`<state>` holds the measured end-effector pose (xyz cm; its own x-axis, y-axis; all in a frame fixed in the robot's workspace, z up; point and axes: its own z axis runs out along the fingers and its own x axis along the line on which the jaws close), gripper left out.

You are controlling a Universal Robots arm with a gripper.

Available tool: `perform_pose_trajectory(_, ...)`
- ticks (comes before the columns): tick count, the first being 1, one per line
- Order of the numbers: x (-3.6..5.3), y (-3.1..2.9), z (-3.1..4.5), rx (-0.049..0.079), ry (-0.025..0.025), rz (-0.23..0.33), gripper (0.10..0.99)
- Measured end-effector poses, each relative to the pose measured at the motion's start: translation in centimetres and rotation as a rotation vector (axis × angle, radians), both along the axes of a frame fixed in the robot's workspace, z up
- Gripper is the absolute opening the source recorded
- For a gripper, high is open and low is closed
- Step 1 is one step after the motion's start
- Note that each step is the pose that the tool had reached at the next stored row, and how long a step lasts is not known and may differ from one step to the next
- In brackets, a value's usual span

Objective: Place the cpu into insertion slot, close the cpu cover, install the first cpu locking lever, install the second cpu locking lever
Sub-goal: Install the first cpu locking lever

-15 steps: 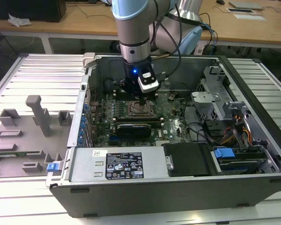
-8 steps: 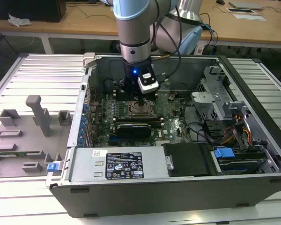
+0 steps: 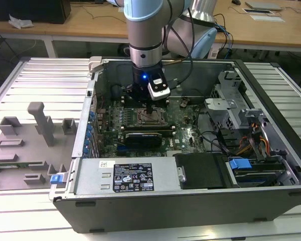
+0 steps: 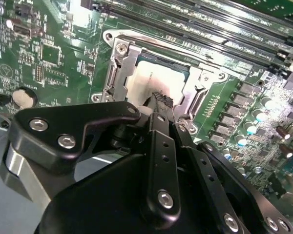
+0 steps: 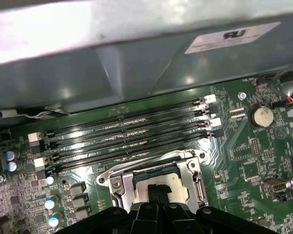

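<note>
Exterior view, left to right: grey fixture tray on the slatted table; open computer case; end effector lowered over the insertion slot near the board's middle. In both wrist views: cpu seated flat inside the slot frame, directly beneath the fingertips, pressed together with nothing between, touching or just above the chip face. Likely light, stiff, smooth-faced, fragile at the contacts; best gripped by opposite edges. Cpu cover not clearly distinguishable.
</note>
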<state>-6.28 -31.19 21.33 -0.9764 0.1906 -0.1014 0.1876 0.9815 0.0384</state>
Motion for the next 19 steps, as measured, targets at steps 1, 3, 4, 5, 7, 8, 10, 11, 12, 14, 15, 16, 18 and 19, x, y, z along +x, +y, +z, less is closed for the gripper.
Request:
perform_pose_trajectory(1,0.00,0.00,0.00,0.000,0.0000,0.018,0.106)
perform_pose_trajectory(3,0.00,0.00,-0.03,-0.001,0.0000,0.077,0.106)
perform_pose_trajectory(4,0.00,0.00,-0.05,-0.003,0.0001,0.105,0.106)
perform_pose_trajectory(5,0.02,0.00,-0.06,-0.006,0.0004,0.118,0.106)
perform_pose_trajectory(7,0.10,-0.05,-0.07,-0.017,0.0013,0.134,0.106)
perform_pose_trajectory(8,0.16,-0.13,-0.07,-0.025,0.0019,0.141,0.106)
perform_pose_trajectory(10,0.21,-0.23,-0.07,-0.035,0.0027,0.147,0.106)
perform_pose_trajectory(11,0.24,-0.31,-0.07,-0.043,0.0033,0.150,0.106)
perform_pose_trajectory(12,0.25,-0.37,-0.06,-0.048,0.0037,0.152,0.106)
perform_pose_trajectory(14,0.29,-0.59,-0.06,-0.059,0.0045,0.157,0.106)
perform_pose_trajectory(15,0.30,-0.62,-0.07,-0.059,0.0043,0.158,0.106)
perform_pose_trajectory(16,0.30,-0.62,-0.01,-0.059,0.0046,0.159,0.106)
perform_pose_trajectory(18,0.30,-0.62,0.61,-0.059,0.0044,0.159,0.106)
perform_pose_trajectory(19,0.30,-0.62,0.86,-0.059,0.0044,0.159,0.106)
